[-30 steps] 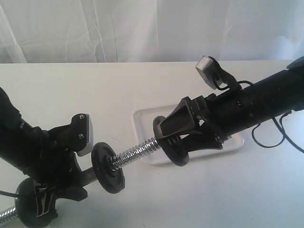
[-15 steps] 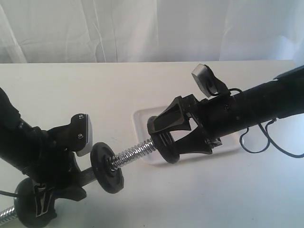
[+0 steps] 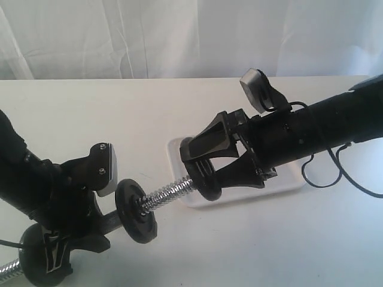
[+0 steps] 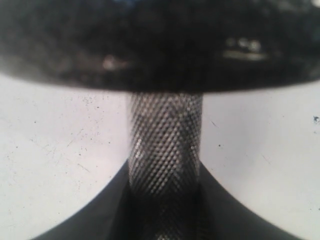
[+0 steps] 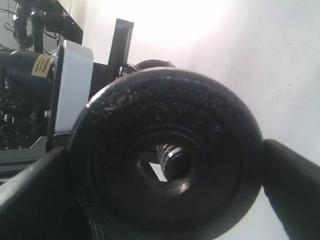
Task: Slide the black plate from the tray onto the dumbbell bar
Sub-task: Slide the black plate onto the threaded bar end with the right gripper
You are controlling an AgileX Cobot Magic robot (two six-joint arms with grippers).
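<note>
My right gripper [image 3: 202, 167] is shut on the black plate [image 3: 203, 180], holding it upright by its rim over the near-left corner of the white tray [image 3: 176, 149]. The threaded tip of the dumbbell bar [image 3: 167, 192] meets the plate's central hole. In the right wrist view the bar's tip [image 5: 175, 161] shows inside the hole of the plate [image 5: 210, 130], off-centre. My left gripper [image 3: 90, 224] is shut on the bar's knurled middle [image 4: 165, 145], which slants up toward the tray.
A second black disc [image 3: 136, 210] sits on the bar near my left gripper, filling the top of the left wrist view [image 4: 160, 45]. A third disc [image 3: 42, 260] is at the bar's lower left end. A cable [image 3: 335, 173] loops under the right arm.
My right gripper has carried the plate left and slightly up, bringing its hole to the threaded tip. The left arm and the bar have stayed still.
</note>
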